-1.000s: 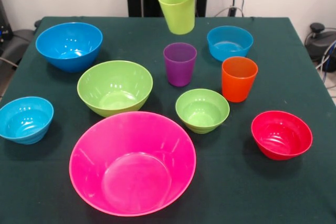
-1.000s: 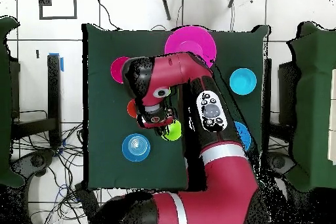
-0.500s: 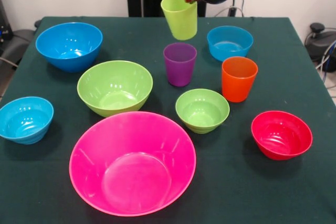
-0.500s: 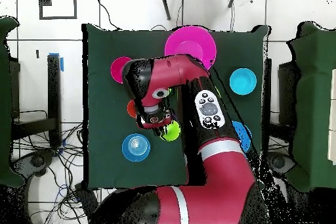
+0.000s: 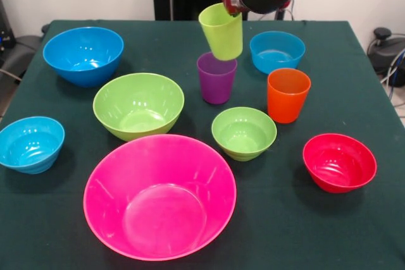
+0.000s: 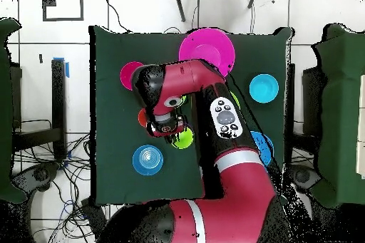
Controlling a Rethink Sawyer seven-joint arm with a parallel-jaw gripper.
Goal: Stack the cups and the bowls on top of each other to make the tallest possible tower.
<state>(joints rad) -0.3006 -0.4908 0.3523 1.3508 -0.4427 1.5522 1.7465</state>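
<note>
Gripper [image 5: 231,3] closed on the rim of the lime green cup [image 5: 222,31], holding it in the air, slightly tilted, mouth up. Bottom of this cup just above the mouth of the purple cup [image 5: 216,78], a little to the right of its centre in the front view; impossible to tell if touching. Purple cup upright on the dark green table [image 5: 354,232], near the middle. Orange cup [image 5: 288,95] upright just to the right of the purple one, apart from it.

No tower yet, all bowls separate and open side up. Huge pink bowl [image 5: 160,195] at the near edge of the front view. Large green bowl [image 5: 138,105] just behind it to the left, large blue bowl [image 5: 83,55] further back at the left. One small light-blue bowl [image 5: 30,143] at the left edge, the other light-blue bowl [image 5: 276,51] at the back, right of the held cup. Small green bowl [image 5: 243,132] in front of the purple and orange cups, small red bowl [image 5: 339,162] at the right.

In the overhead view, red arm [image 6: 214,112] across the middle of the table, covering several bowls. Gripper [image 6: 167,127] there next to the lime green cup [image 6: 184,139], seen as a green disc beside the wrist. Pink bowl [image 6: 211,48] partly visible at the top of the table.
</note>
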